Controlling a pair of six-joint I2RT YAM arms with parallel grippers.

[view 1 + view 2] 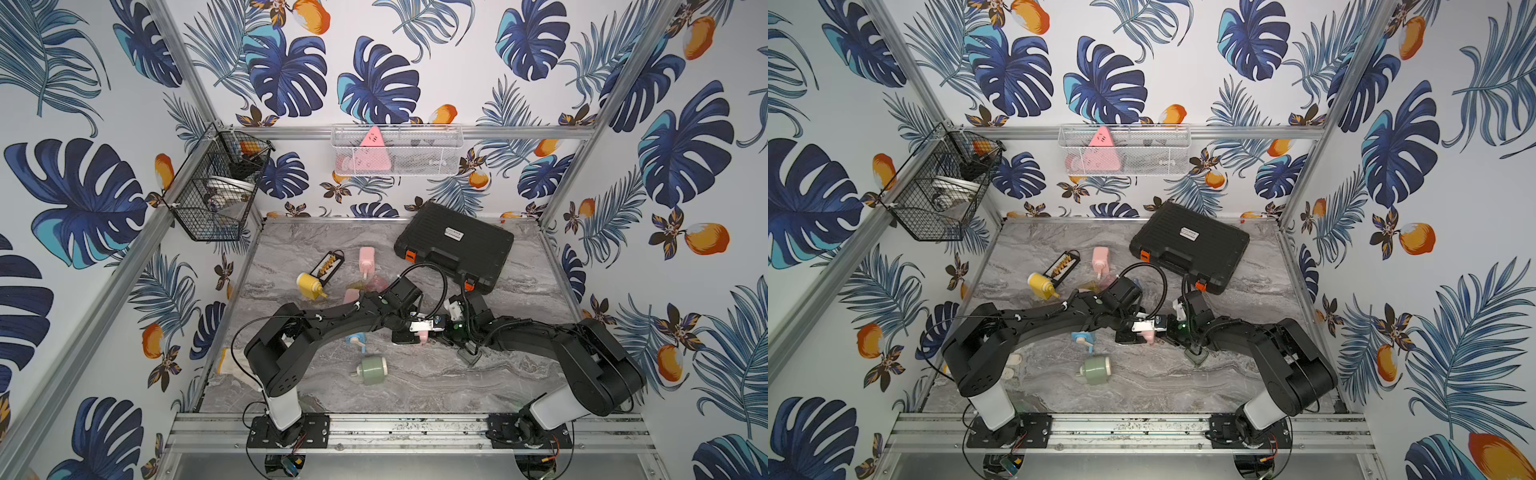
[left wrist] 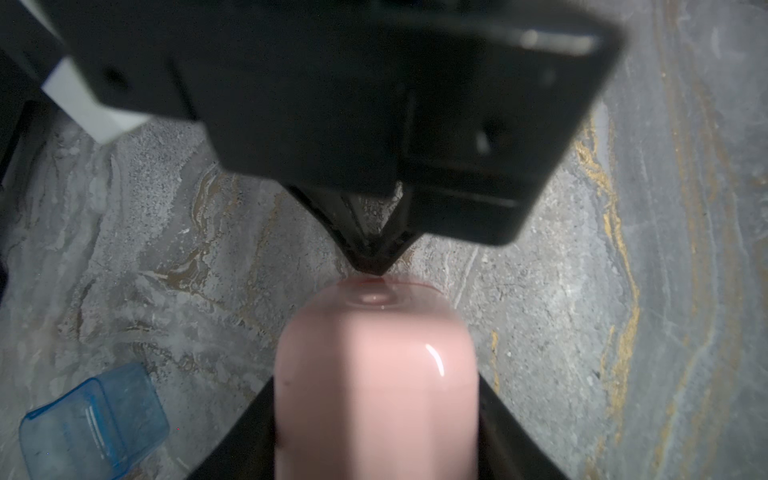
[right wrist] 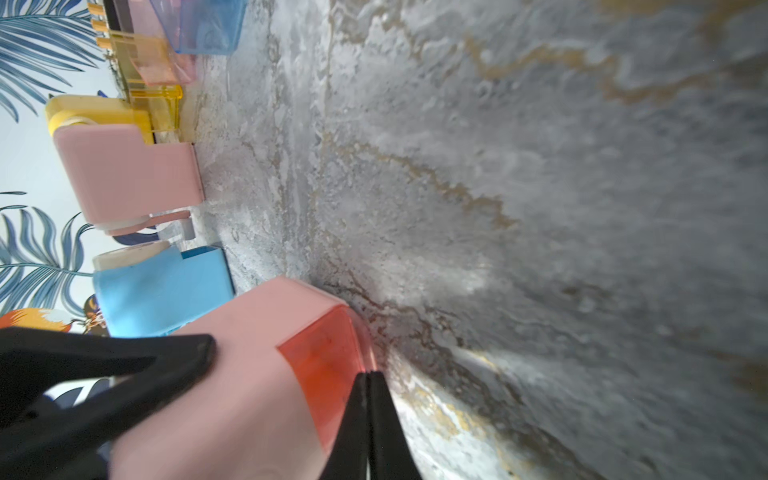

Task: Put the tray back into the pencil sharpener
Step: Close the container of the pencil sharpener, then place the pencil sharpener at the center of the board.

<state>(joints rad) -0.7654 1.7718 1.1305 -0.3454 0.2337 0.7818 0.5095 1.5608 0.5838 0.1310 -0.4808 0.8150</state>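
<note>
Mid surface [image 1: 419, 378], left fingers [image 2: 245, 440] pinch the pink pencil sharpener [image 2: 374, 374] by its sides; resting or lifted, can't tell. Red see-through tray [image 3: 328, 365] sits in the sharpener's end. The right fingers [image 3: 351, 436] are pressed together, tips touching the tray face.

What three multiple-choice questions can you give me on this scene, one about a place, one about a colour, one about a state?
1. Where on the grey marble-pattern table does the black hard plastic case lie?
A. near left corner
B. far right part
C. middle of the near edge
2. What colour is the translucent tray in the pink plastic pencil sharpener?
A. blue
B. green
C. red
3. How do the jaws of the right gripper stand?
A. shut
B. wide open
C. half open
Answers: 1 B, both top views show it by the back wall, rightwards; 2 C, the right wrist view shows red plastic; 3 A, its fingers meet at the tray.
</note>
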